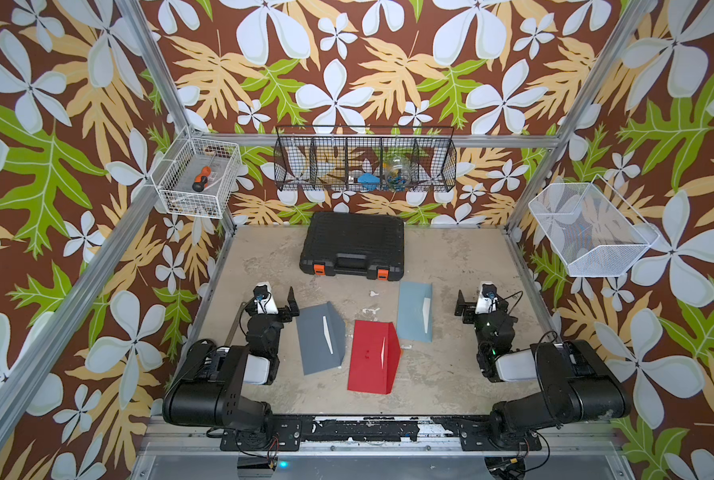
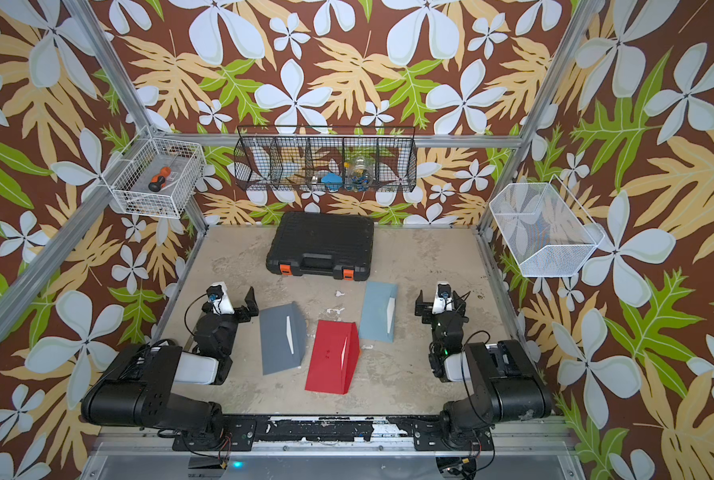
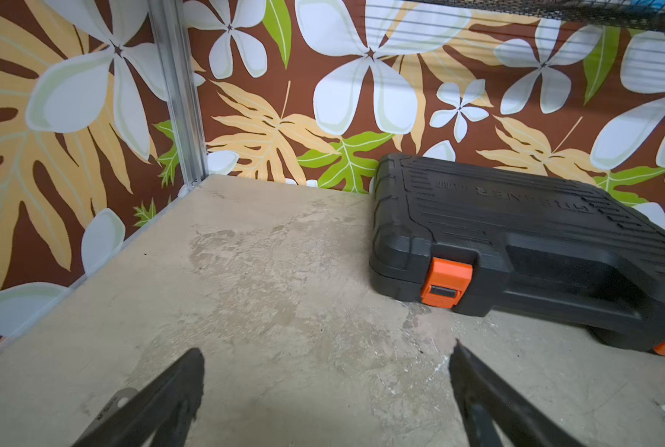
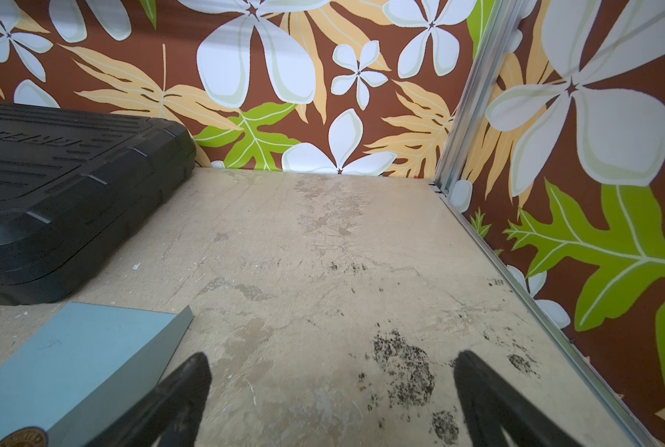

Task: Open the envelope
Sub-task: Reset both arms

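Three envelopes lie on the table in front of the black tool case, flaps part-raised. The light-blue envelope is nearest the case, the red envelope farthest, and the grey envelope toward the case's left. The left gripper and right gripper flank the envelopes, fingers spread wide, gripping nothing.

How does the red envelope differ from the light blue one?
Colour: the red envelope is bright red, the light blue envelope pale blue-grey. Place: the red envelope lies mid-table between the arms; the light blue envelope lies further back, beside the right gripper. Size: the red envelope looks larger than the light blue envelope from above. Both rest on the table, untouched, a white strip showing.
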